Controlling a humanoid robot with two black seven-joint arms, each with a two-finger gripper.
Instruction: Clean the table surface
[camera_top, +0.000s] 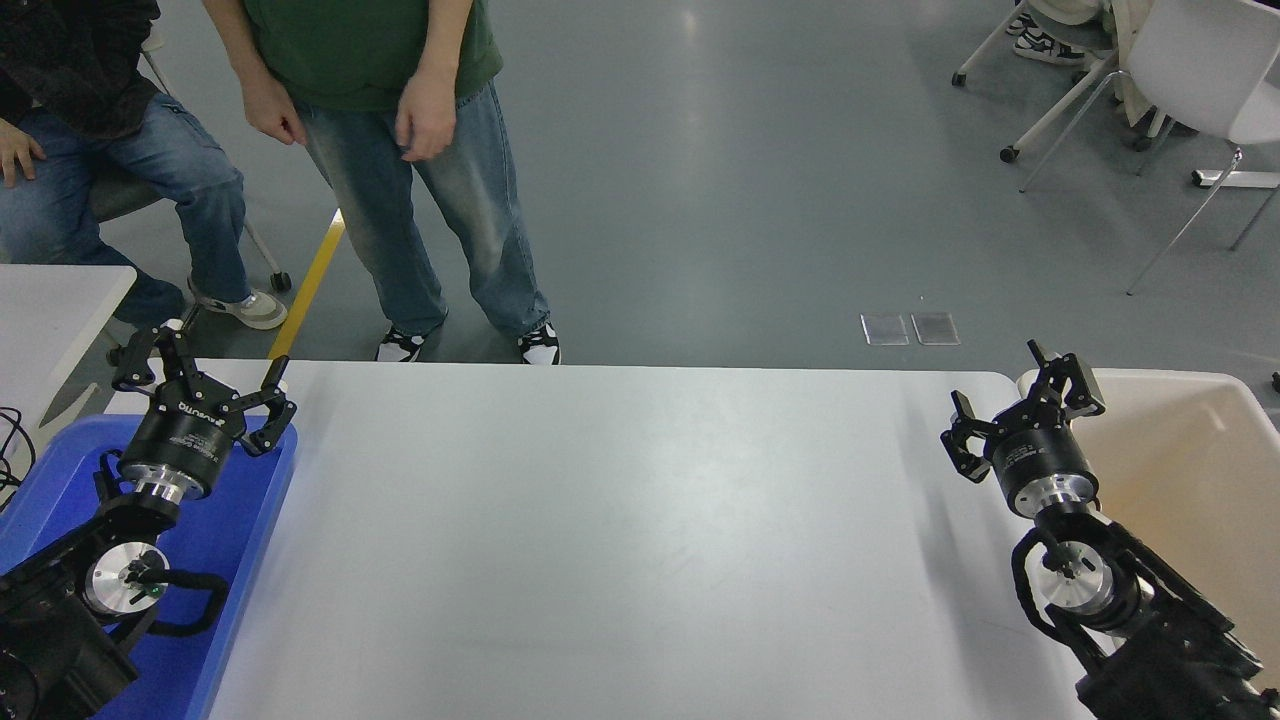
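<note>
The table surface (620, 540) is a wide plain white top that fills the middle of the head view, with nothing lying on it. My right gripper (1020, 405) hangs open and empty over the table's far right corner, just left of the beige bin. My left gripper (205, 375) is parked open and empty over the far end of the blue tray at the left edge.
A blue tray (230, 560) lies along the table's left side and a beige bin (1190, 470) along its right. A smaller white table (50, 300) shows at far left. One person stands (400, 150) and another sits (110, 130) beyond the far edge.
</note>
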